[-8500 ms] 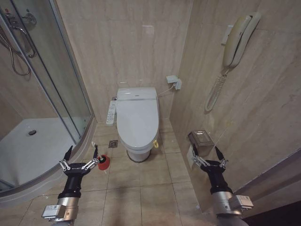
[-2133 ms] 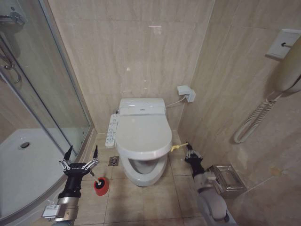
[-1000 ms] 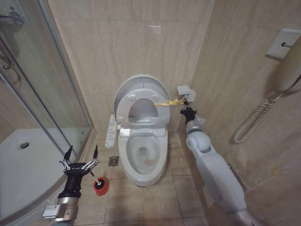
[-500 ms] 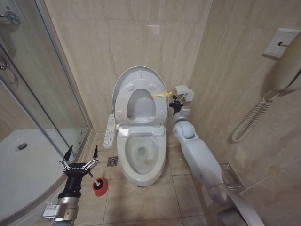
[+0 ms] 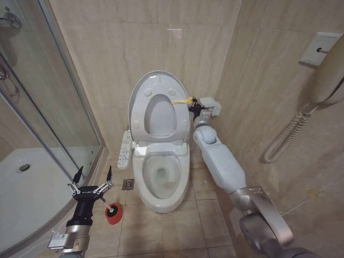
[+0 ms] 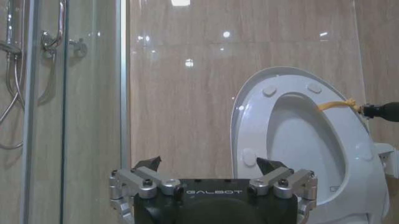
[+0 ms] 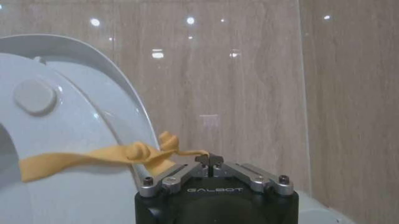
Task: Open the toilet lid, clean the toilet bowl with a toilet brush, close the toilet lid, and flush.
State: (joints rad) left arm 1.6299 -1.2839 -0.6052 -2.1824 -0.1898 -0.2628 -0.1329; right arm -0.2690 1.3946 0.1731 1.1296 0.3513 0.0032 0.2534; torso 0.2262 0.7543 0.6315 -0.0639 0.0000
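Note:
The toilet lid stands raised against the back wall, with the seat ring lifted up flat against it. Below them the toilet bowl lies uncovered. My right gripper is beside the lid's right edge, shut on the yellow tie. The right wrist view shows the jaws pinched on the tie at the gripper, next to the lid's rim. My left gripper hangs open low at the left, just above the toilet brush in its red base. In the left wrist view, the open left gripper faces the lid.
A white button panel juts from the bowl's left side. The glass shower enclosure and its tray take up the left. A floor drain lies beside the bowl. A wall box and a wall phone hang on the right.
The right gripper has drawn the yellow tie up and back, swinging the lid and seat ring more upright against the wall. The left arm has stayed put.

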